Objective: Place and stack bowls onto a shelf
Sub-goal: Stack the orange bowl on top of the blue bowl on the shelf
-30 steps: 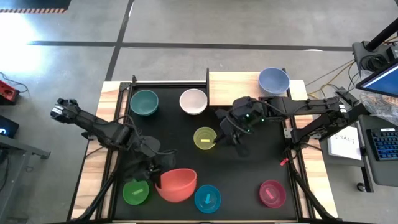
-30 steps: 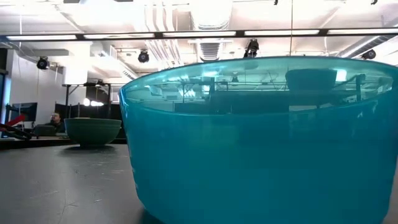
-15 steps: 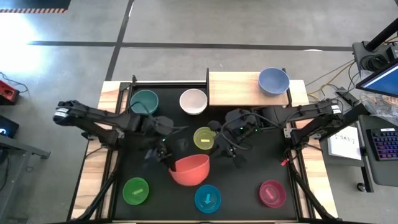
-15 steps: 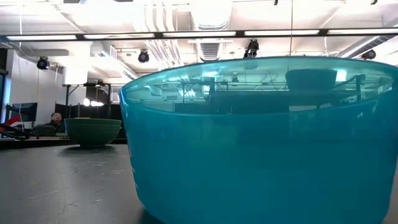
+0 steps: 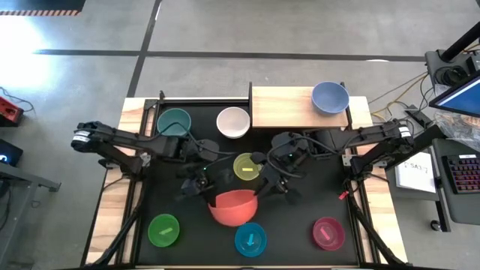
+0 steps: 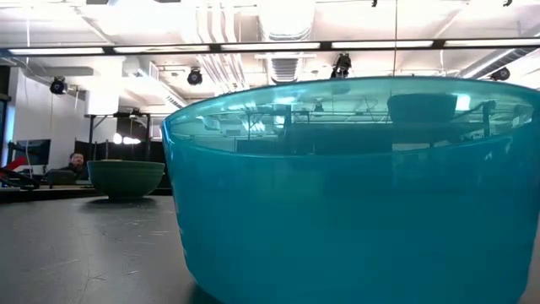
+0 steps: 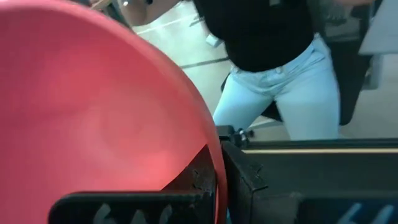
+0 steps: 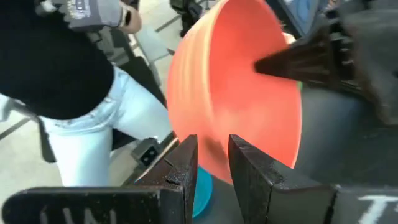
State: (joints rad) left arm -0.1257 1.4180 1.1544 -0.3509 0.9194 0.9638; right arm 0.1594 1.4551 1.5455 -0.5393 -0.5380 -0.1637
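My left gripper is clamped on the red bowl, tilted on edge. My right gripper, jaws narrowly parted and empty, stands just beside its opposite rim.

A person in a black top and pale jeans stood beyond the table; a keyboard lay beside it.

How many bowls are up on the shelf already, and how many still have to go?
One is done: the pale blue bowl sits on the shelf. In hand: the left pincer is shut on the red bowl, beside the right pincer. Left on the table: teal, white, yellow, green, cyan and magenta.
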